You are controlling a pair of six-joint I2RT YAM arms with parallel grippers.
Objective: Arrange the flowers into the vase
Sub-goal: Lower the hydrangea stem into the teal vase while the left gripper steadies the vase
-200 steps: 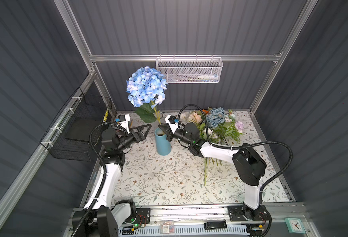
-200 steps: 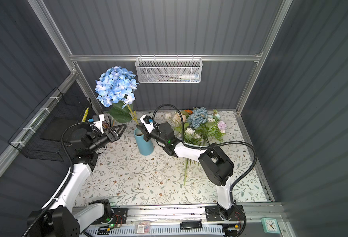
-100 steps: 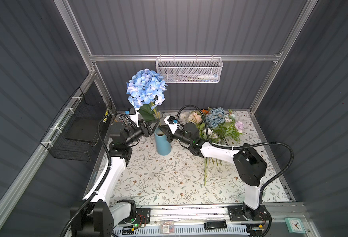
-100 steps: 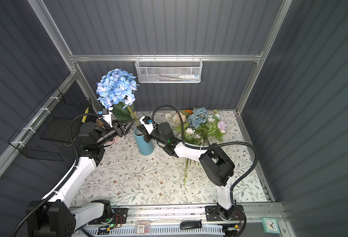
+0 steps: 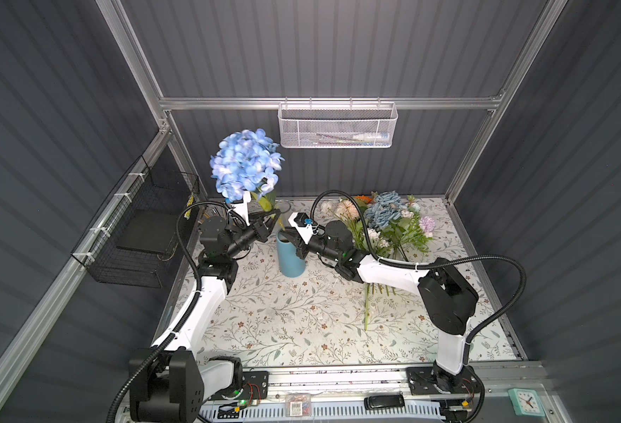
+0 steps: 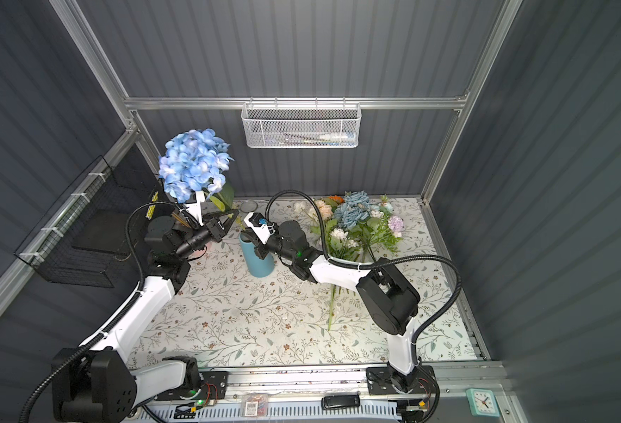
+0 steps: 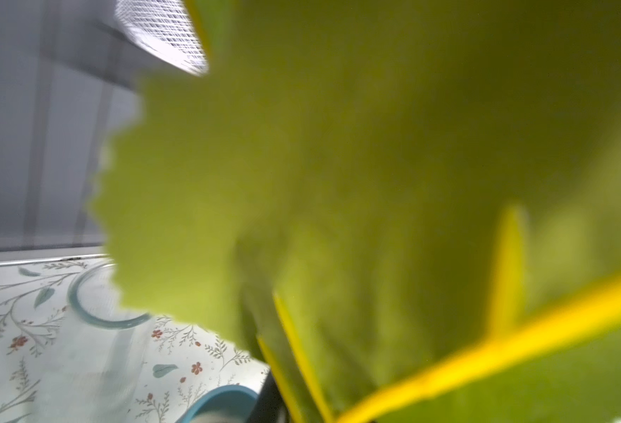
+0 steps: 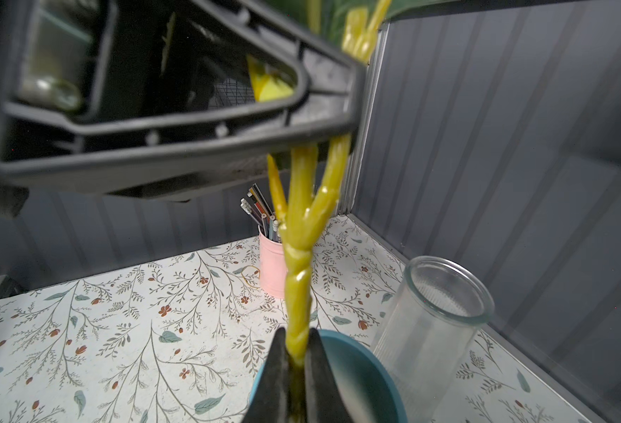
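Note:
A blue hydrangea (image 5: 244, 164) (image 6: 193, 163) stands upright over the blue vase (image 5: 290, 256) (image 6: 259, 260). My right gripper (image 5: 283, 232) (image 6: 244, 229) (image 8: 296, 340) is shut on its yellow-green stem (image 8: 298, 278) just above the vase rim (image 8: 356, 351). My left gripper (image 5: 274, 216) (image 6: 234, 213) is closing on the same stem higher up, under the leaves. Its black finger (image 8: 191, 146) crosses the right wrist view. Blurred leaves (image 7: 374, 183) fill the left wrist view and hide the jaws there. The other flowers (image 5: 385, 219) (image 6: 356, 219) lie in a pile at the back right.
A clear glass jar (image 8: 437, 329) (image 5: 283, 207) stands just behind the vase. A pink cup of pens (image 8: 270, 263) is at the back left corner. A black wire basket (image 5: 144, 234) hangs on the left wall, a white mesh basket (image 5: 338, 126) on the back wall.
My left gripper came in from the left, open, and is closing on the hydrangea stem above the vase. The right gripper stayed shut on the lower stem.

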